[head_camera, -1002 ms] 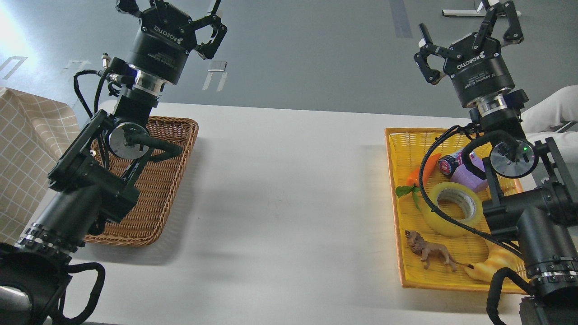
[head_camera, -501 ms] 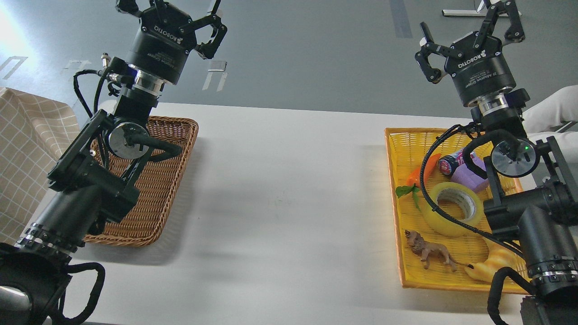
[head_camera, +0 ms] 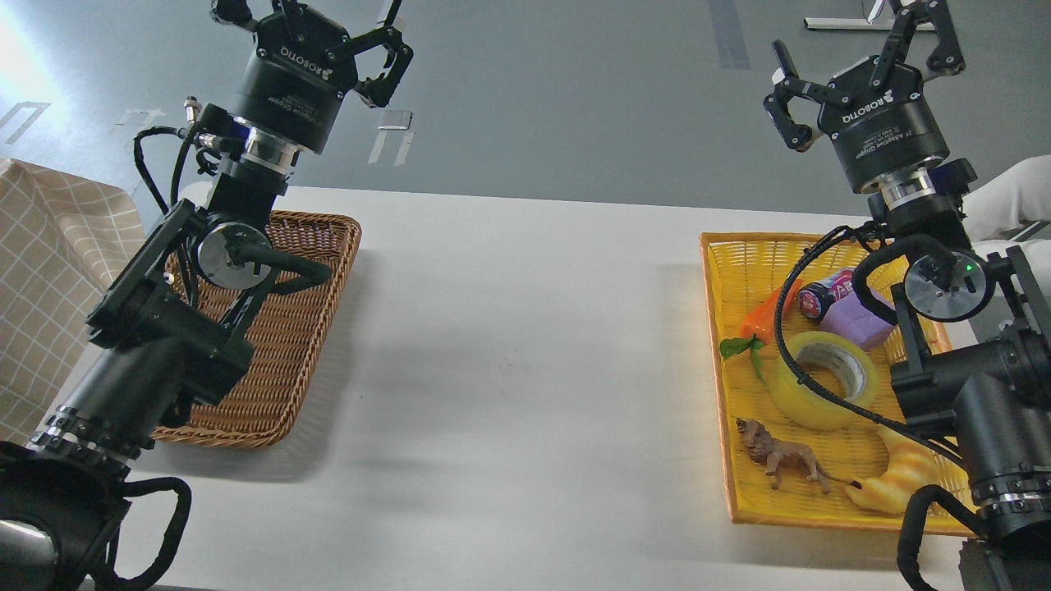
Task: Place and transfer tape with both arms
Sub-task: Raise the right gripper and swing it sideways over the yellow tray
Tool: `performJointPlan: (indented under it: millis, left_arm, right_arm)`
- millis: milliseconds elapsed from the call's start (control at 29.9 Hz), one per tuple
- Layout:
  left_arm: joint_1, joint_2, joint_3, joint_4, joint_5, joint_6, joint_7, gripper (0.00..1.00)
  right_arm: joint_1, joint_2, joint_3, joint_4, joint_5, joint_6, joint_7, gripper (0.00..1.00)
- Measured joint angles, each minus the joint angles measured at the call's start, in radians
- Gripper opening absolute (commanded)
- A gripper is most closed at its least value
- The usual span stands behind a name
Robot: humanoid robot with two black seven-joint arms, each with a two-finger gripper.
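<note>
Tape lies flat in the yellow tray at the right side of the table, hole facing up, so its axis is roughly vertical and there is no long side to line up with. A black cable from the right arm crosses over its left rim.

Around it in the tray: carrot toy at 11 o'clock, purple bottle at 12 to 1 o'clock, lion toy at 7 o'clock, croissant toy at 5 o'clock. All close, the tape is not clearly touching any except maybe the carrot leaves.

Right gripper is raised high, fingers spread wide, holding nothing. The tape sits at about 6 o'clock from it in this view, well apart, below the wrist. Left gripper is also raised, fingers spread, holding nothing; partly cut by the top edge. It hangs above the wicker basket on the left, and the tape is at about 4 o'clock from it, far across the table.

Judgement: the right arm is much nearer, so the pickup should be its job. It needs to tip down and come back toward the tray, one finger into the hole or both across the rim. Risk: own cable over the roll, crowded neighbours.
</note>
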Motion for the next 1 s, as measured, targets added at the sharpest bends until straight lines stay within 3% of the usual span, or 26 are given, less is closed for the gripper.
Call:
performJointPlan:
  millis: [601, 1002]
  left_arm:
    - [0.000, 0.000, 0.000, -0.002, 0.000, 0.000, 0.000, 0.98]
    - [0.000, -0.002, 0.000, -0.002, 0.000, 0.000, 0.000, 0.98]
  right_arm:
    - [0.035, -0.179, -0.251, 0.010, -0.009, 0.000, -0.008, 1.00]
    - [0.144, -0.380, -0.534, 0.020, -0.014, 0.000, -0.011, 1.00]
